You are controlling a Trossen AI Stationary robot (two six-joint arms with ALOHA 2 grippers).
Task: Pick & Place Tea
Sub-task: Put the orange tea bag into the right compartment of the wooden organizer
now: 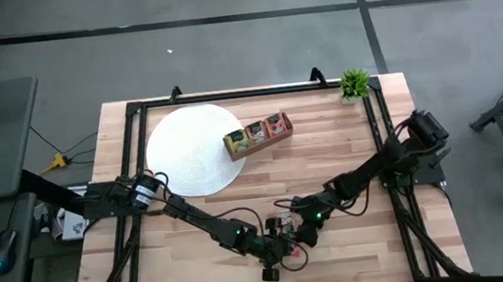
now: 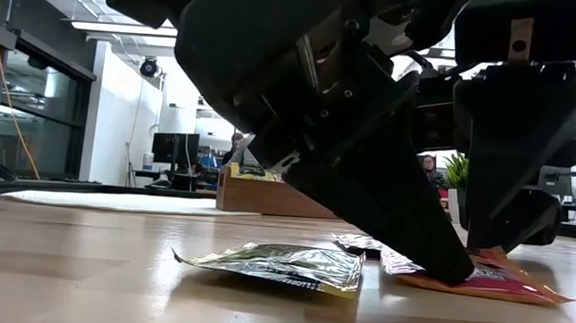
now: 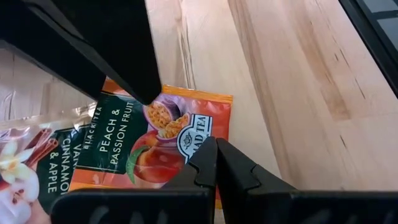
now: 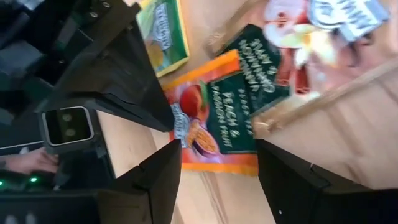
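Nearest my low camera lies a crinkled green-and-yellow tea packet (image 2: 282, 266), flat on the counter (image 2: 80, 279). Just behind it and to its right I see an orange peach and passion fruit packet (image 3: 155, 146), also flat on the wood, with the tip of one dark finger resting on it.

Both arms meet over this small heap at the near middle of the counter. My left gripper (image 3: 216, 163) sits low over the orange packet with its jaws pressed together, holding nothing that I can see. My right gripper (image 4: 217, 165) hovers over the same packet from the other side, jaws part open with the packet's edge showing between them, and nothing pinched.

A vanilla cinnamon packet (image 4: 311, 37) overlaps the orange one on one side, and in the right wrist view a green packet (image 4: 163, 34) lies beside them.

Farther back, near the middle of the counter, a brown wooden tray (image 1: 258, 134) holds more packets in its three compartments. It touches the right edge of a round white mat (image 1: 191, 151). A small green plant (image 1: 354, 83) stands at the far right corner.
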